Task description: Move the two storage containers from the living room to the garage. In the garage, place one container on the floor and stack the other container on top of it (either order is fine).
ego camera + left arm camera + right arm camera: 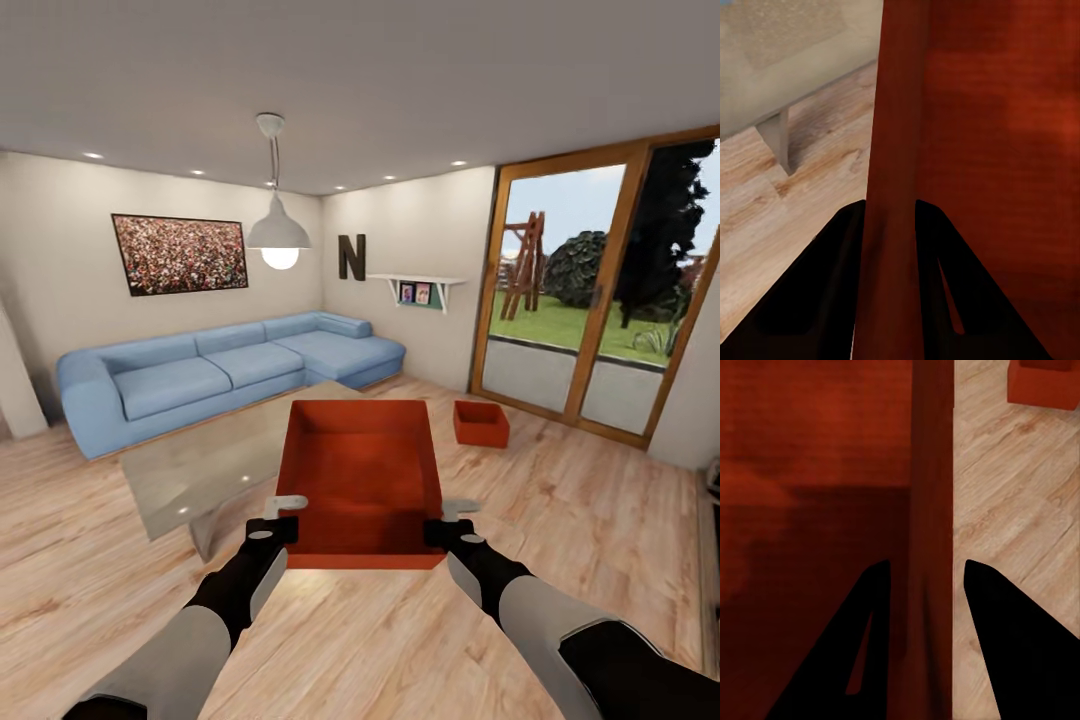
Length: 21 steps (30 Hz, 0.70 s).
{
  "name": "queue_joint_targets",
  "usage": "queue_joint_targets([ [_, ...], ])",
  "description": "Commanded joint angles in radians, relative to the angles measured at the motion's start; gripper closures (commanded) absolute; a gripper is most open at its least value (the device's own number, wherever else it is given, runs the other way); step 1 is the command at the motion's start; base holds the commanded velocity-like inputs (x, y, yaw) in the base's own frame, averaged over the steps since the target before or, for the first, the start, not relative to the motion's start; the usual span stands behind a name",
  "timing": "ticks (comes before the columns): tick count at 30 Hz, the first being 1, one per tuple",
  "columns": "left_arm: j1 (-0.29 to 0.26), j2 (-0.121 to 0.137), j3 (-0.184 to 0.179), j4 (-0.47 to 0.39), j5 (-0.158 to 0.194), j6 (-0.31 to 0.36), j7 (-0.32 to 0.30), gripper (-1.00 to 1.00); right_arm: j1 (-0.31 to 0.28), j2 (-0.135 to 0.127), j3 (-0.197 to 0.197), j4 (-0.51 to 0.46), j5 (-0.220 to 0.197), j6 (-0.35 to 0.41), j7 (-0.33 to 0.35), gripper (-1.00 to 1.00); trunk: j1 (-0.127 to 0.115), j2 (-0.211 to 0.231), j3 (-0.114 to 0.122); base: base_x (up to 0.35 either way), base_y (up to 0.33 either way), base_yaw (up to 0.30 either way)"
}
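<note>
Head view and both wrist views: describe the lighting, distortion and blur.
Head view: wide-angle bending of walls and door frame; lit white pendant lamp; soft reflections on the glass-topped coffee table. Left wrist view: red-orange plastic storage container wall close, soft-edged. Right wrist view: container interior shadowed, wood plank floor bright.

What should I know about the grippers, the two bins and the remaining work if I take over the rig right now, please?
Left gripper: shut on the near bin's left wall, one finger each side.
Right gripper: open around the same bin's right wall.
Near bin: between both arms in front of the robot, open side up, over the coffee table's edge.
Second bin: on the wood floor near the glass doors, untouched.
Done: first bin gripped, robot in the living room.
Left: carry it to the garage, set it down, fetch the second bin, stack it on top.
</note>
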Motion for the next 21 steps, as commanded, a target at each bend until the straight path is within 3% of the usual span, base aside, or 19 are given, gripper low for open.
queue_joint_targets([
  [1, -0.001, 0.002, 0.005, -0.005, -0.019, -0.004, 0.093, 1.0, 0.0, -0.007, -0.017, 0.006, -0.014, -0.002, -0.008, 1.0, 0.0, -0.001, 0.0, 0.0, 0.0, 0.24],
  [21, -0.001, 0.002, 0.004, -0.005, -0.019, -0.004, 0.093, 1.0, 0.0, -0.007, -0.017, 0.006, -0.014, 0.0, -0.01, 1.0, 0.0, -0.001, 0.0, 0.0, 0.0, 0.267],
])
